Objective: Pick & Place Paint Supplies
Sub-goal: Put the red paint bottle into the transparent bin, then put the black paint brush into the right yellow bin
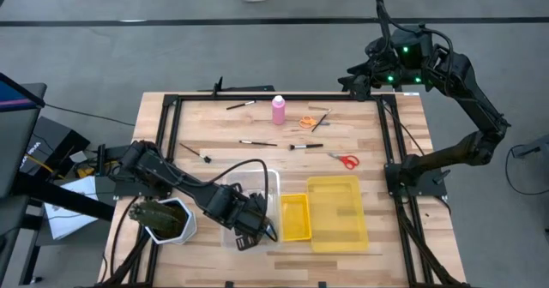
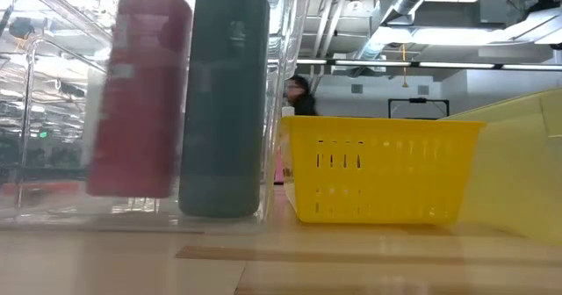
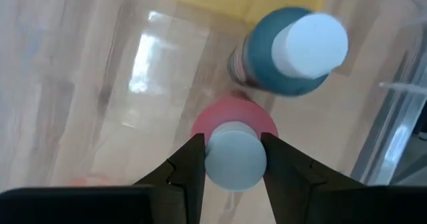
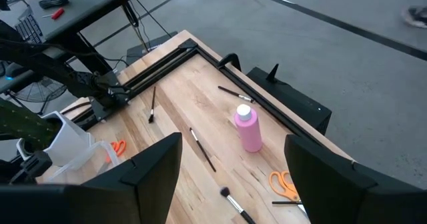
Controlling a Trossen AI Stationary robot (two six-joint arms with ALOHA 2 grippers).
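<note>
Left gripper (image 3: 232, 159) pinches the red bottle (image 3: 233, 121) by its white cap inside the clear bin (image 1: 268, 185), beside the blue bottle (image 3: 287, 54); rigid, light, likely slippery—cap grip suits; right gripper (image 4: 230, 177) wide, idle.

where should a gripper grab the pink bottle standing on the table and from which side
Grip the pink bottle around its round body just below the white cap, coming straight down from above. It stands upright and apart from the brushes and the orange scissors, so fingers can close across its narrow width.
</note>
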